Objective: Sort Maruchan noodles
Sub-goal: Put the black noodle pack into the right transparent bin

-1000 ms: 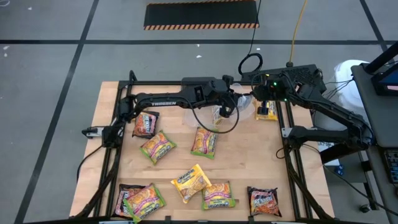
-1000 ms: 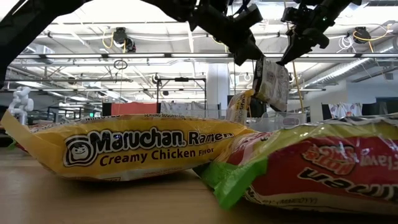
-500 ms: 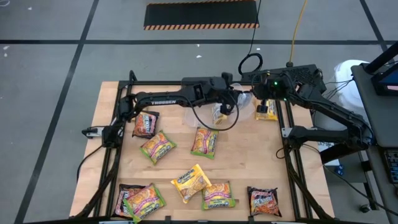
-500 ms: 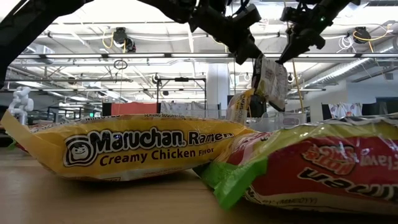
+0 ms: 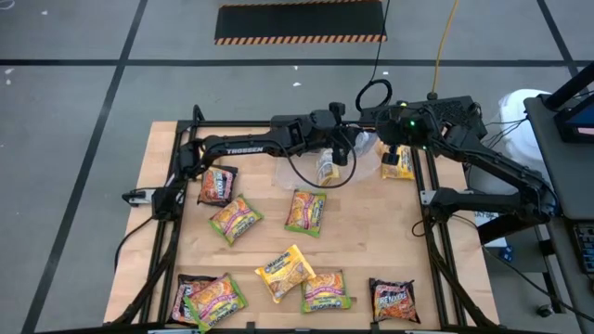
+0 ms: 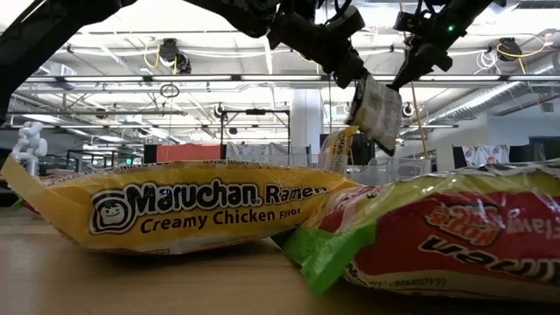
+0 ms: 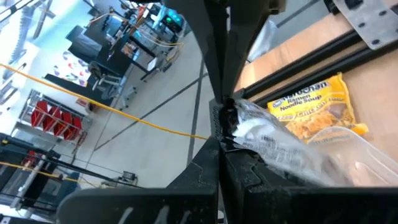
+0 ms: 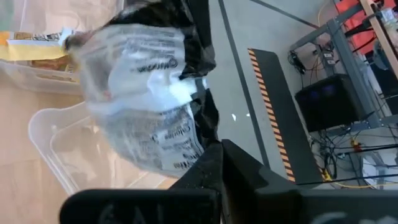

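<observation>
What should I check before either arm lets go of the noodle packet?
1. Left gripper shut on the packet: ok.
2. Right gripper shut on the same packet: ok.
3. Grippers apart from each other: ok.
4. Flavour of the held packet: cannot tell, only printed back shows.
5. Clear tub near held packet, nothing visible inside: ok.
6. Loose packets all sorted: not ok, several lie outside the tubs.

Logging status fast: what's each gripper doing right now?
Left gripper: shut on a noodle packet, lifted near the clear tubs.
Right gripper: shut on the same noodle packet.
</observation>
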Motion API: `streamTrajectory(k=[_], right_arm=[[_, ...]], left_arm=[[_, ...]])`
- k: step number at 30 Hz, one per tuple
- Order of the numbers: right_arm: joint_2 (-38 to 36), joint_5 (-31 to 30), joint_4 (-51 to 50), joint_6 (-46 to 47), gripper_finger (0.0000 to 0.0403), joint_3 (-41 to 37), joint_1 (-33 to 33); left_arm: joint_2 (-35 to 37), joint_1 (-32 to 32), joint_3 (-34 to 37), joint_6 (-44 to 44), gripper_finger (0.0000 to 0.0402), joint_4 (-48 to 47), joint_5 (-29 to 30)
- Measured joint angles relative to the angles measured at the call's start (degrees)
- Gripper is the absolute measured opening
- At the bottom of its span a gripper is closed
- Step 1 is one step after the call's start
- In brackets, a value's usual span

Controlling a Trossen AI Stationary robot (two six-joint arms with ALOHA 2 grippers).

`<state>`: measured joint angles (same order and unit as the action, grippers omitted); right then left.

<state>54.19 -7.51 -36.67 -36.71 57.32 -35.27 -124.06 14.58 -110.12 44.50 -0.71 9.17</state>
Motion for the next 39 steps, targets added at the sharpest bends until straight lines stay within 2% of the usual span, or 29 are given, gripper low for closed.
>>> streamTrajectory(k=[11,19,26,31,34,39], right_arm=[[0.0,-0.2,-1.03,1.99,0.0,0.0,0.0],[0.02,0.39,-2.37,2.86,0.0,0.0,0.01],[0.02,5.91,-1.28,2.99,0.0,0.0,0.0],[0.04,6.9,-1.31,3.04,0.0,0.0,0.0],[0.04,9.18,-1.26,3.02,0.0,0.0,0.02],[0.04,9.27,-1.55,3.04,0.0,0.0,0.02]], left_arm=[[-2.8,-0.15,-0.07,-4.47,0.0,-1.2,-0.79],[-3.86,-0.95,-0.03,-4.12,0.0,-5.15,-0.14],[-3.86,-0.89,-0.03,-2.64,0.0,-5.69,3.38],[-3.83,-1.13,-0.03,-3.07,0.0,-8.72,3.61],[-3.83,-1.14,-0.03,-3.14,0.0,-8.62,4.41],[-3.83,-1.21,-0.03,-3.31,0.0,-8.64,4.48]])
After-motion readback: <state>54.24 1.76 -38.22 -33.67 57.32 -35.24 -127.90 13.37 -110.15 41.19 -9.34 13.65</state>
